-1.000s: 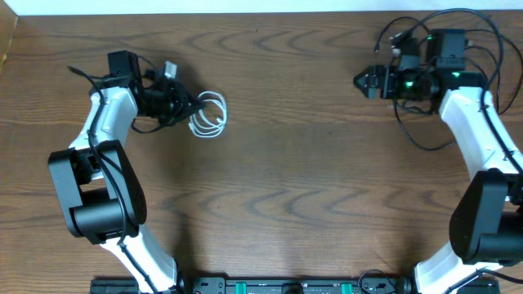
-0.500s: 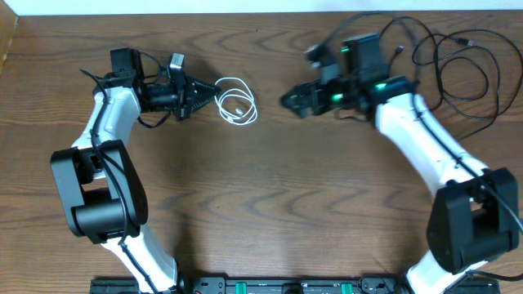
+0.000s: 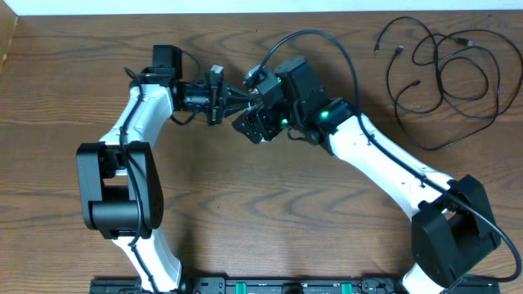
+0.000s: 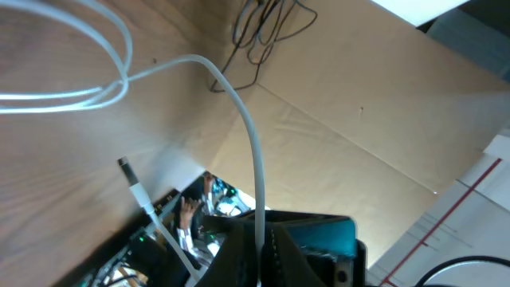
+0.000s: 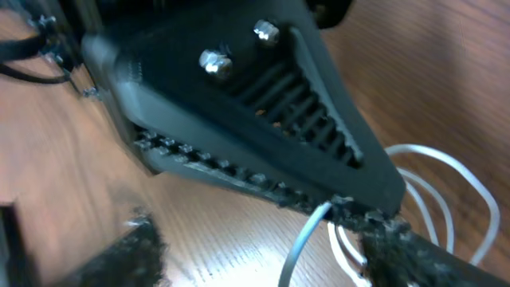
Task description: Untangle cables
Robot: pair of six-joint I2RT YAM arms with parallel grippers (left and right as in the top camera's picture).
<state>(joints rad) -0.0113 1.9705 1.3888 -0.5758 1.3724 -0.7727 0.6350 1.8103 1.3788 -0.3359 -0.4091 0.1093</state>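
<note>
A white cable (image 4: 255, 159) runs up from between the fingers of my left gripper (image 4: 259, 259), which is shut on it. Its loops (image 4: 72, 88) hang over the wood. In the right wrist view the same white cable (image 5: 307, 235) comes out under the left gripper's ribbed black finger (image 5: 295, 112), with loops (image 5: 450, 191) to the right. My right gripper (image 5: 271, 267) is open, one finger on each side of that strand. Overhead, the left gripper (image 3: 237, 98) and right gripper (image 3: 252, 124) meet at the table's upper middle and hide the white cable. Long black cables (image 3: 441, 69) lie loose at the top right.
The wooden table (image 3: 270, 212) spreads below both arms. The right arm's own thick black wire (image 3: 327, 41) arcs above its wrist. A pale wall or board (image 4: 358, 143) stands beyond the table's far edge. Both arm bases sit at the front edge.
The left gripper has carried the white cable right, toward the middle. The right arm has swung left from the black cables to meet it, its jaws narrowing a little.
</note>
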